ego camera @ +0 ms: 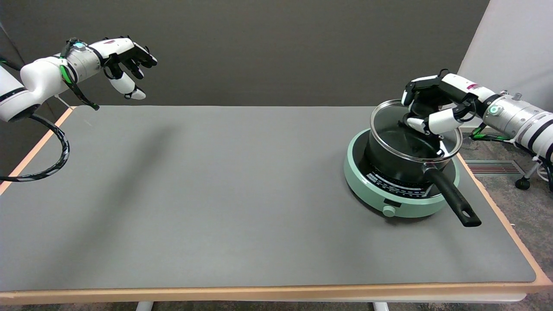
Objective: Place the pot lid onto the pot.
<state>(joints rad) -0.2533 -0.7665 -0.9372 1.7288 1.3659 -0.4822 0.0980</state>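
The right hand [432, 113] is holding the glass pot lid [410, 131] by its knob, tilted over the pot [404, 162].

The fingers are curling down around the knob, so the lid is hanging from that one central point; its near rim seems to be meeting the pot's rim while the far side is standing higher, likely because the hand is reaching in from the side. The pot is sitting centred on the green induction cooker [399, 188] at the counter's [216, 194] right end, its black handle [453, 199] pointing toward the near edge, clear of the hand. By my judgement, levelling is what remains.
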